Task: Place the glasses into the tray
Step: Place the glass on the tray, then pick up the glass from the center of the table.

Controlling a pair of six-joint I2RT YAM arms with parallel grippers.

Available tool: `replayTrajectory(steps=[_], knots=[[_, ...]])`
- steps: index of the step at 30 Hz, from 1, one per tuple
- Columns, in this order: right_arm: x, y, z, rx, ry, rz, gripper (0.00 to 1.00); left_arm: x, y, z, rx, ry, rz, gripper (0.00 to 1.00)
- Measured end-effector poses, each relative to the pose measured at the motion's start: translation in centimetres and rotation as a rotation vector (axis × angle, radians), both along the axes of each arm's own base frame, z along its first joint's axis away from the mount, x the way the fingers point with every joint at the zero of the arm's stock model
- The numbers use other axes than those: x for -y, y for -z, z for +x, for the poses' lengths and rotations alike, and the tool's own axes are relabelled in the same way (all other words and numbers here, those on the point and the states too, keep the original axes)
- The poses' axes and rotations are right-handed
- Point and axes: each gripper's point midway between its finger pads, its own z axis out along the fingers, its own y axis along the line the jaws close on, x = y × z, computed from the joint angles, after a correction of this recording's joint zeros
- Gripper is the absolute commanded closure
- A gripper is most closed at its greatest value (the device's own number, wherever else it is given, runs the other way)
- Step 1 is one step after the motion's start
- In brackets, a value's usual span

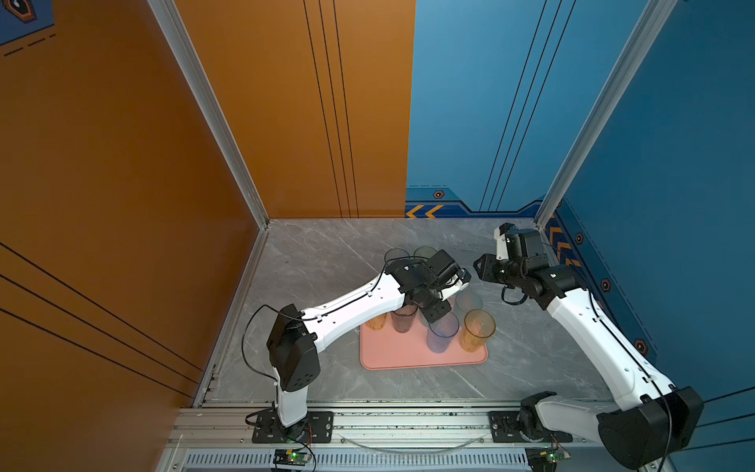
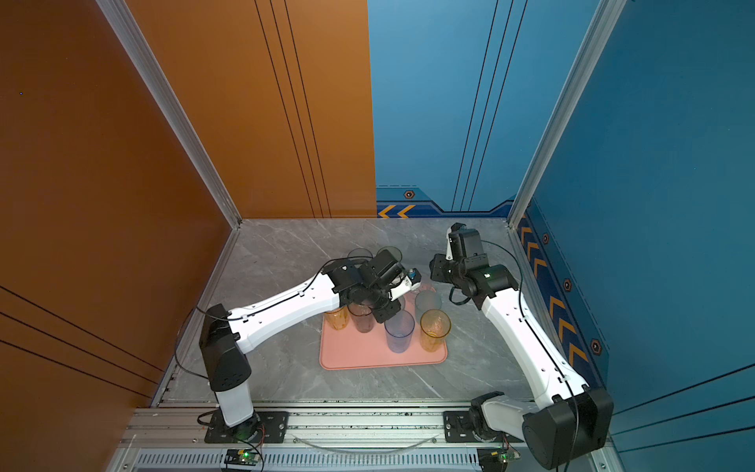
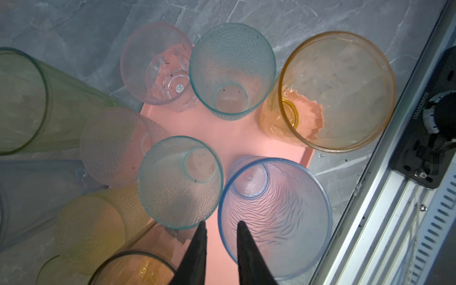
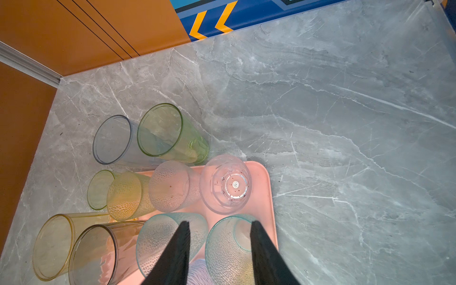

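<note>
Glasses (image 1: 476, 329) stand mouth up, packed close on the pink tray (image 1: 408, 355), so more can fit; the left gripper (image 3: 220, 223) hangs over them, its fingers (image 3: 197, 246) a little apart with nothing between, just above a teal glass (image 3: 180, 182) and a blue glass (image 3: 275, 217); I think it is ready to go for another; a grey glass (image 4: 112, 139) and a green glass (image 4: 160, 130) stand on the table (image 1: 318, 261) past the tray's far side, not in yet; the right gripper (image 4: 220, 223) is held up high, part open and empty, likely to keep out of the way; the table is grey stone with white lines; an orange wall (image 1: 122, 163) stands left, a blue wall (image 1: 674, 163) right.
</note>
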Motion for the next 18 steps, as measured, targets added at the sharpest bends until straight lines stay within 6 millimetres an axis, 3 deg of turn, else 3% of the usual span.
replayTrajectory(steps=[4,7,10,12,14,18], knots=[[0.0,0.1,0.0,-0.003,0.000,-0.001,0.60,-0.8,-1.7,0.0,0.028,-0.014,-0.045,0.77],[0.0,0.3,0.1,-0.008,-0.001,-0.003,0.61,-2.0,-4.6,0.7,0.071,-0.050,-0.113,0.78],[-0.2,0.6,0.2,-0.017,-0.007,-0.009,0.61,-4.4,-8.0,2.1,0.127,-0.120,-0.191,0.79],[-0.3,0.8,0.3,-0.022,-0.011,-0.014,0.61,-7.5,-10.0,3.8,0.170,-0.218,-0.253,0.81],[-0.3,0.9,0.4,-0.025,-0.015,-0.021,0.61,-11.3,-10.8,5.3,0.202,-0.333,-0.296,0.83],[-0.3,0.6,0.5,-0.020,-0.023,-0.031,0.61,-20.1,-9.0,7.8,0.215,-0.609,-0.322,0.84]])
